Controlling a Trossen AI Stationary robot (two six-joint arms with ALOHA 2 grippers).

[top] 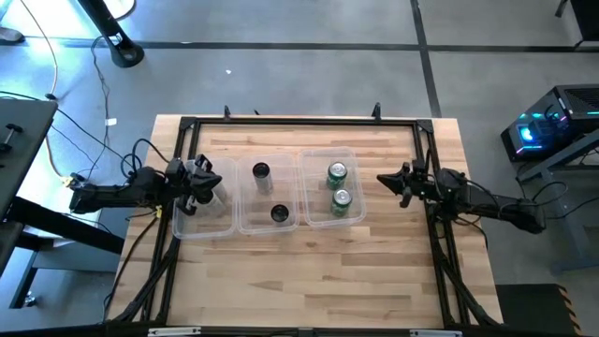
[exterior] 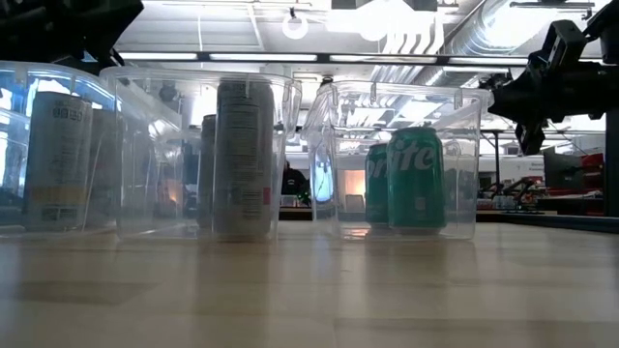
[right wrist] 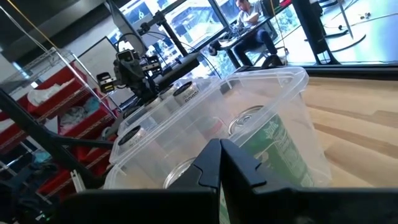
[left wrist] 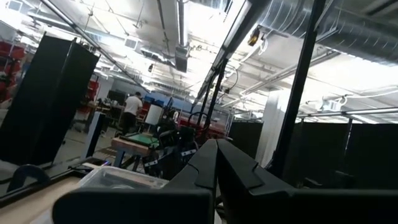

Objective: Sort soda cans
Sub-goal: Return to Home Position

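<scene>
Three clear tubs stand in a row on the table. The right tub (top: 351, 154) holds two green cans (top: 337, 174) (top: 342, 199), upright on its floor; one green can (exterior: 418, 179) faces the low view. The middle tub (top: 245, 225) holds two pale cans (top: 261, 171) (top: 279, 213). A pale can (exterior: 58, 159) stands in the left tub (top: 187, 229), which my left gripper (top: 213, 183) mostly covers from above. That gripper hovers over it, shut (left wrist: 216, 155). My right gripper (top: 384, 180) is shut (right wrist: 219, 152), in the air to the right of the right tub.
A black frame (top: 299, 122) runs around the table's far edge and sides. Bare wood (top: 299, 281) lies between the tubs and the near edge. Cables hang off the table's left side (top: 103, 140). People sit at desks far off in the room (right wrist: 249, 12).
</scene>
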